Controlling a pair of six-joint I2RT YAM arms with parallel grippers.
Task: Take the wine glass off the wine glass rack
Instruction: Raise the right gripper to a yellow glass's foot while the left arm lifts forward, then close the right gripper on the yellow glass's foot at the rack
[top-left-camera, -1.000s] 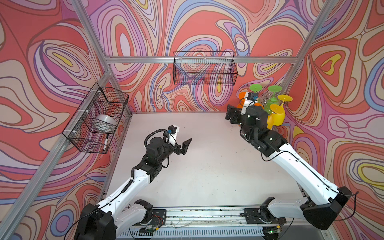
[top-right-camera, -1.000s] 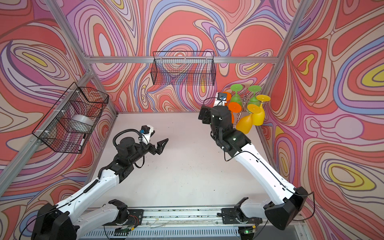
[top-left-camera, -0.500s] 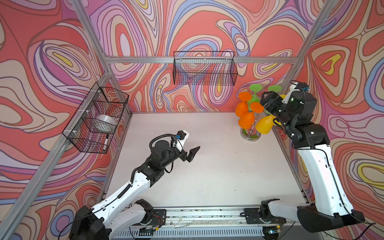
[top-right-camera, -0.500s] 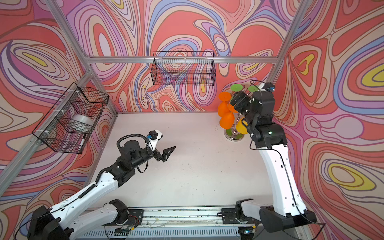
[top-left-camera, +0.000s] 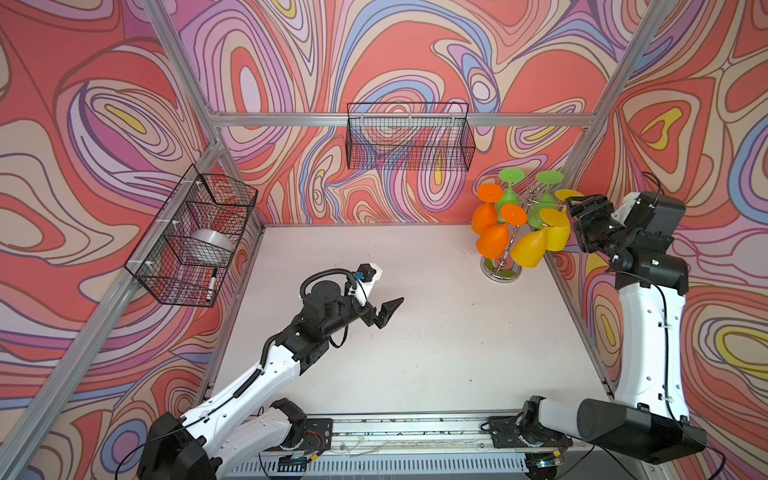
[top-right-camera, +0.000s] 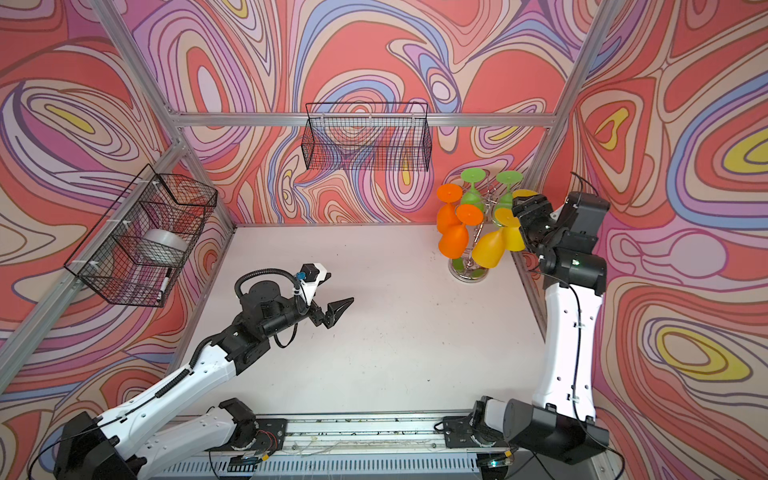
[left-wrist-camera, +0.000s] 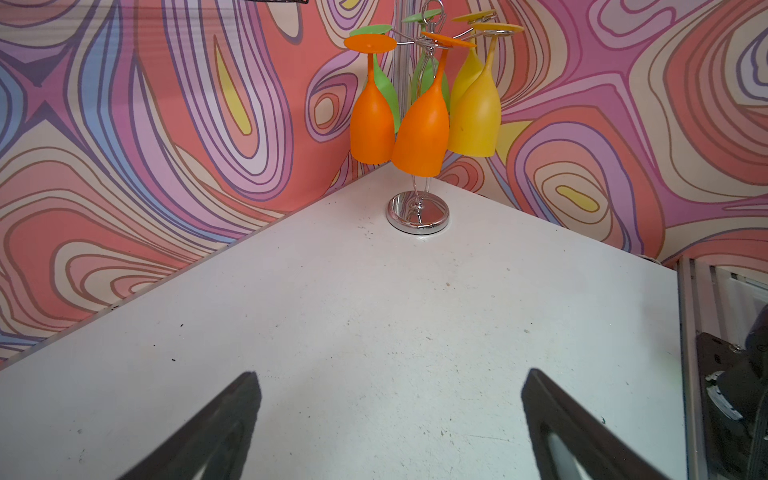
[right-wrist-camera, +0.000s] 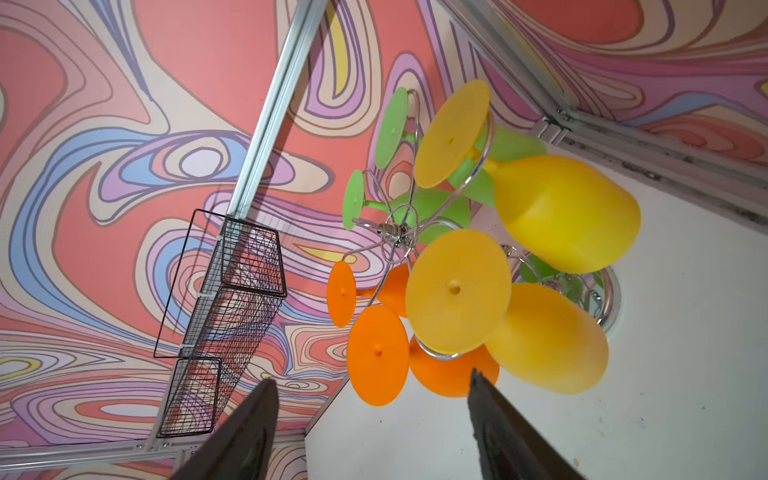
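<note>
we find nothing removed yet: the wine glass rack (top-left-camera: 500, 269), upper right in both top views, carries its full load. right tool (right-wrist-camera: 371, 376) open, empty, near a yellow wine glass (top-left-camera: 557, 235); left tool (left-wrist-camera: 390, 373) open, well apart.

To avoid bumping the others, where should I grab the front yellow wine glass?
The front yellow wine glass: probably pinch its thin stem under the foot, since the bowl flares wide. Come from the right gripper's side, away from the orange glasses.
</note>
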